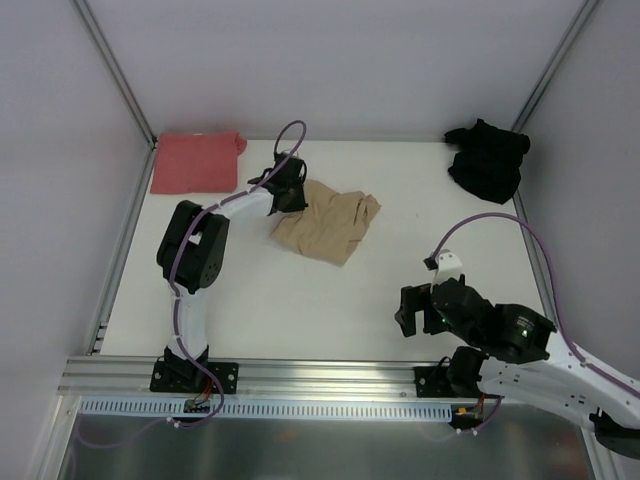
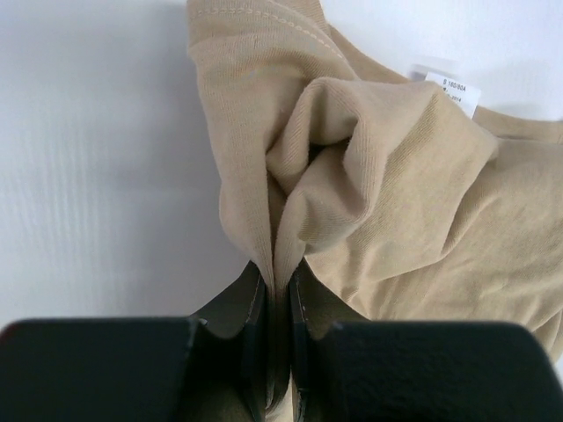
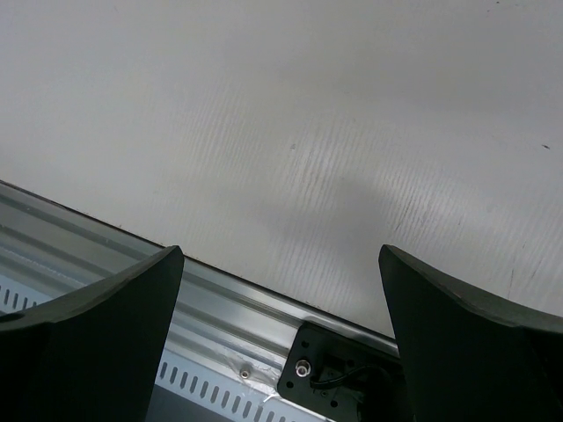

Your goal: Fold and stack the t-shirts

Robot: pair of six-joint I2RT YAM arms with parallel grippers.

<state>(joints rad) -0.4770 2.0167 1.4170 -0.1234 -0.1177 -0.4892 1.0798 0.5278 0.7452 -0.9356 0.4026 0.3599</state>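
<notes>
One tan-beige shirt (image 1: 330, 228) lies crumpled on the white table (image 1: 300, 300), at upper centre of the top view. A raised fold at its left edge is pinched between the pressed-together jaws of the left gripper (image 2: 277, 290). The salmon-red shirt (image 1: 195, 162) lies folded flat in the upper left corner, well apart from the black shirt (image 1: 488, 160), which is bunched in the upper right corner. At lower right the right gripper (image 3: 280, 255) hangs over the table near the front edge, its jaws spread wide.

Tan t-shirt (image 2: 413, 211): runs off the right edge of the left wrist view.
Tag (image 2: 450, 86): print only partly readable.
Right arm (image 1: 545, 372): cut by lower right corner.
</notes>
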